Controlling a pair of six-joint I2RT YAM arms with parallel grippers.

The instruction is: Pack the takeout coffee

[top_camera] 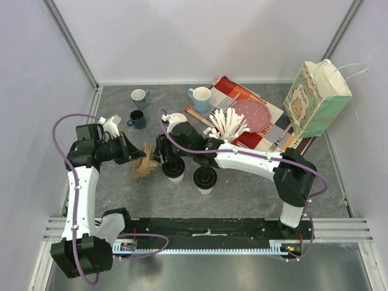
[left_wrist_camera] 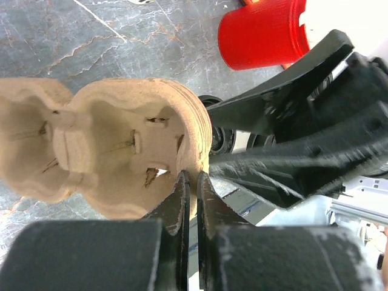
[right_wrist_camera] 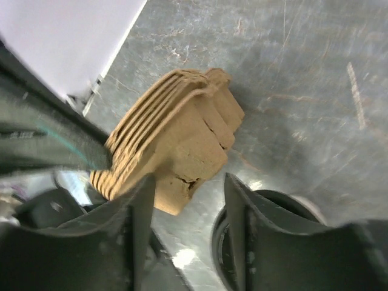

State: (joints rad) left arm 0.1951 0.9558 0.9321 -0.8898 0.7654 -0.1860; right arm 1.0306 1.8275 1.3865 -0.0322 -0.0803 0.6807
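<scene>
I work in a robot test cell, a laboratory kind of place and not a home. Plain pale wall panels (top_camera: 200, 36) stand in aluminium frame posts (top_camera: 70, 39) around a grey stone-pattern table (top_camera: 242, 194). Its near edge carries a black mounting rail (top_camera: 242, 229) (my arms (top_camera: 254, 159) are bolted there), with purple cables (top_camera: 54, 128) running along them.

Farther back than the left gripper (top_camera: 136, 155) stand 3 mugs: dark blue mug (top_camera: 137, 119) nearest, white mug (top_camera: 139, 95), light blue mug (top_camera: 200, 99); paper bag (top_camera: 318, 97) far right.
</scene>
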